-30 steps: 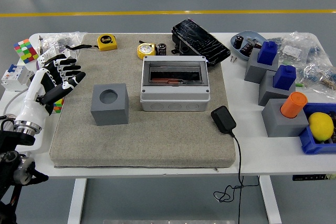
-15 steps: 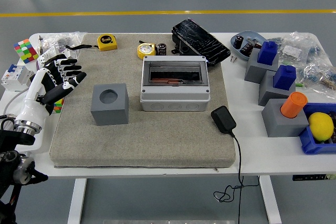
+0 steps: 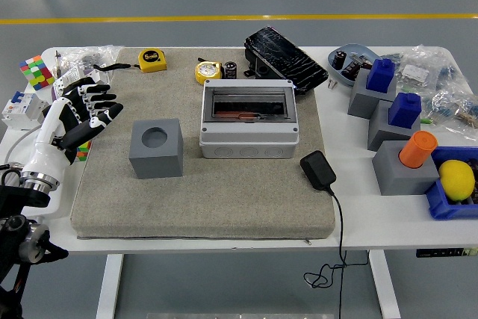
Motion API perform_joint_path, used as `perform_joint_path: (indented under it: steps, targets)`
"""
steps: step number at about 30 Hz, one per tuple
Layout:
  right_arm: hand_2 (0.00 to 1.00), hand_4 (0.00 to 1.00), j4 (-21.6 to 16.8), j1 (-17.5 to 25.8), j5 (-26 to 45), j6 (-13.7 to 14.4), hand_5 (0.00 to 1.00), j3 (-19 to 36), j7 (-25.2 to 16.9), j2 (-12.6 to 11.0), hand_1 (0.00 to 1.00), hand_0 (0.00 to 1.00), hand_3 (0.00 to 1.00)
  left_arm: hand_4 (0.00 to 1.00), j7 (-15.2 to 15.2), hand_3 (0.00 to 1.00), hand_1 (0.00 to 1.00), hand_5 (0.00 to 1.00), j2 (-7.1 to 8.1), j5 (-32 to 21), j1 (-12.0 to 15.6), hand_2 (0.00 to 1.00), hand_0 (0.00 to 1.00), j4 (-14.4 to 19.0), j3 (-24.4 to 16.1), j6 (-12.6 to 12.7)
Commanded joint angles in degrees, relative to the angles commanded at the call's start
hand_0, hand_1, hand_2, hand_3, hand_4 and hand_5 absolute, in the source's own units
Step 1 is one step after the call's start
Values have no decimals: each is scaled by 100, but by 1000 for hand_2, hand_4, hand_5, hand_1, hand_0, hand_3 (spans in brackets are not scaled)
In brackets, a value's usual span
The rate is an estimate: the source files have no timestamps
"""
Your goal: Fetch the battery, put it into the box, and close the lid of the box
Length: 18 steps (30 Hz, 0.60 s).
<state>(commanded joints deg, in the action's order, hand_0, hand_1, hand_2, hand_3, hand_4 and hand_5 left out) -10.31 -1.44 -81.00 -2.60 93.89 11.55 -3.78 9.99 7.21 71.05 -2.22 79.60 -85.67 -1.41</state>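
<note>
While the grey box sits near the middle of the grey mat, the left hand hovers well off to the box's left, over the mat's left edge, its fingers spread and loose, grasping nothing. Its white forearm runs down toward the near left corner of the white table. The box's lid is shut, with a dark transparent window through which something reddish shows. Beyond the box's far left corner, a small black cylinder that may be the battery stands beside a yellow tape measure; its label is too small to read. Another yellow tape measure lies farther left of that, with dark print that shows a "5", the rest of which I cannot make out. A grey cube with a round hole in its top rests between the hand and the box. At the box's near right corner lies a black adapter, its cord running off the table's near edge. A black wrapped package lies behind the box.
</note>
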Motion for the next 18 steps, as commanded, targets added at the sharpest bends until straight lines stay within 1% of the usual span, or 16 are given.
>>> perform_joint_path:
  steps: [18]
  targets:
    - [709, 998, 0, -4, 14, 4, 552, -13, -5, -12, 707, 740, 705, 998, -5, 616, 591, 297, -24, 4, 25, 583, 512, 7, -21, 9]
